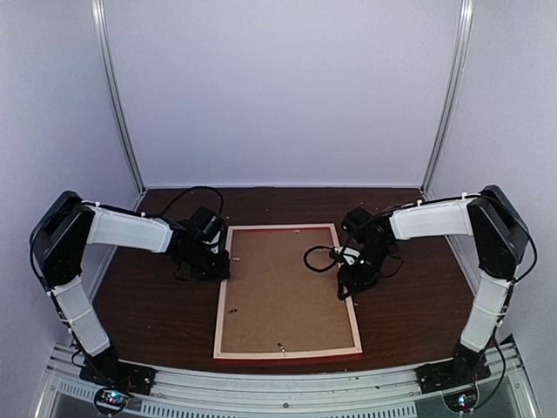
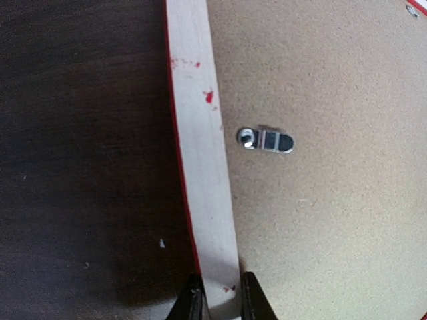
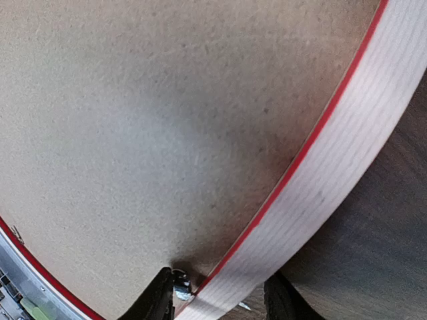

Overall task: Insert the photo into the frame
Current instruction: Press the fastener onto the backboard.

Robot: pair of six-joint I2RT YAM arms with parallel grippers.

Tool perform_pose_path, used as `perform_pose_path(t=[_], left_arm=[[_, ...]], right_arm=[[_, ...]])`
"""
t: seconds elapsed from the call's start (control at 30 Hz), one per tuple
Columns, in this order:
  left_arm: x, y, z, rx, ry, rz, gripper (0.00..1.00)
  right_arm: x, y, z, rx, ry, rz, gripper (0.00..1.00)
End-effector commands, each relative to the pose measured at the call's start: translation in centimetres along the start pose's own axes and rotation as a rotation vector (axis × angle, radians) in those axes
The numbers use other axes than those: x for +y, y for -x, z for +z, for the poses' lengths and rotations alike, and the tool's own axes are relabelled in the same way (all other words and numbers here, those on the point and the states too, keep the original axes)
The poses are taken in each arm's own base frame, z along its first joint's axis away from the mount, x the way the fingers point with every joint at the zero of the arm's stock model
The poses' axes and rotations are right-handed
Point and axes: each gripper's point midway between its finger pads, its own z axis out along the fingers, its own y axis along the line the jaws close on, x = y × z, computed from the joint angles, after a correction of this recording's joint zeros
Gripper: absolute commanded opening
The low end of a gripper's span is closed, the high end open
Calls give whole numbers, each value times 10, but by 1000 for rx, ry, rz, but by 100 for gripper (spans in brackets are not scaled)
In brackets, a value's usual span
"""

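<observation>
The red-edged frame (image 1: 287,353) lies face down on the dark table (image 1: 157,305), with the brown backing board (image 1: 287,287) filling it. The left gripper (image 2: 217,293) pinches the frame's pale left rail. The right gripper (image 3: 220,293) straddles the right rail, its fingers spread wider than the wood and unclenched.

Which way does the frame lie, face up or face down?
Face down. The frame shows its pale bare wood on top, the brown backing board sits inside it, and red shows only along the edges.
</observation>
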Motion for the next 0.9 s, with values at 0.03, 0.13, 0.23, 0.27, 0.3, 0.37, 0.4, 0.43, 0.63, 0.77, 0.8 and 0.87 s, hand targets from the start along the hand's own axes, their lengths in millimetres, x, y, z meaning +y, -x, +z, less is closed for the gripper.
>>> perform_pose_path(t=[0.03, 0.13, 0.23, 0.27, 0.3, 0.37, 0.4, 0.43, 0.63, 0.77, 0.8, 0.87], left_arm=[[-2, -30, 7, 101, -15, 80, 15], [-3, -29, 6, 99, -15, 79, 15], [-2, -29, 6, 98, -13, 80, 15], [-2, -29, 6, 98, -13, 80, 15], [-2, -29, 6, 98, -13, 80, 15], [-2, -28, 6, 96, -11, 80, 15], [-2, -28, 6, 94, -12, 80, 15], [-2, -27, 6, 93, -11, 80, 15], [-1, -27, 8, 94, -2, 80, 15], [0, -28, 8, 96, -1, 80, 15], [0, -28, 9, 97, 1, 81, 15], [0, -28, 9, 97, -1, 82, 15]], right_arm=[[-19, 3, 6, 0, -56, 49, 48], [-17, 3, 5, -6, -42, 71, 51], [-15, 2, 3, -11, -31, 80, 52], [-15, 2, 2, -10, -33, 80, 52], [-15, 0, 1, -11, -33, 81, 52], [-15, -2, 0, -11, -31, 86, 52], [-14, -4, -2, -14, -26, 89, 53], [-12, -7, -2, -14, -21, 90, 53], [1, -22, -3, -9, -12, 86, 57], [9, -32, 0, -6, -14, 79, 58], [12, -34, 0, -5, -13, 74, 58], [16, -38, 1, -2, -12, 69, 57]])
